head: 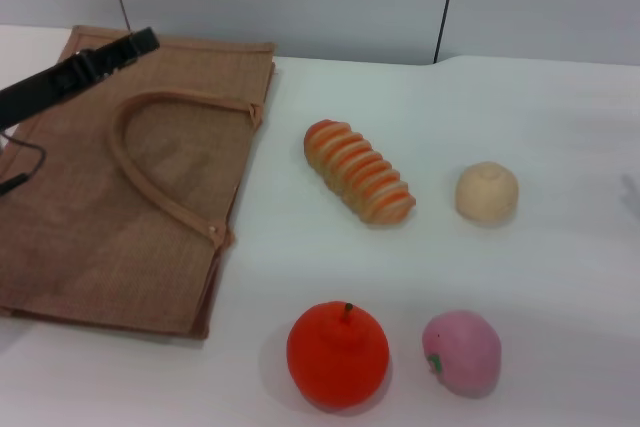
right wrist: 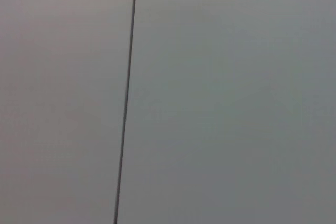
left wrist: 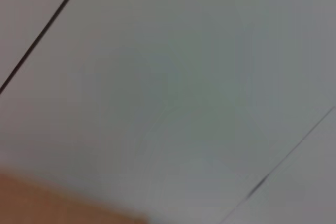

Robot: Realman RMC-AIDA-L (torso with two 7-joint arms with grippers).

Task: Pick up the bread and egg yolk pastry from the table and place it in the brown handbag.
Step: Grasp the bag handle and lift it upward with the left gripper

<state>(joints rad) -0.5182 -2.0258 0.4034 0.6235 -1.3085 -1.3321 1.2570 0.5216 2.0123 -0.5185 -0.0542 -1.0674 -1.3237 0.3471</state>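
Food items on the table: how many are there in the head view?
4. The bread lies mid-table beside the brown handbag, the egg yolk pastry to its right, the orange fruit and the pink ball nearer the robot. None seems hidden.

A white table (head: 560,147) is seen in the head view, and five things are laid on it. The brown handbag (head: 90,217) is laid flat on the left side, with its handles on top. The bread (head: 359,171) is set near the middle, lying slantwise. The egg yolk pastry (head: 487,193) is placed just to its right, not touching it. An orange fruit (head: 337,354) and a pink ball (head: 461,352) are set side by side at the near edge
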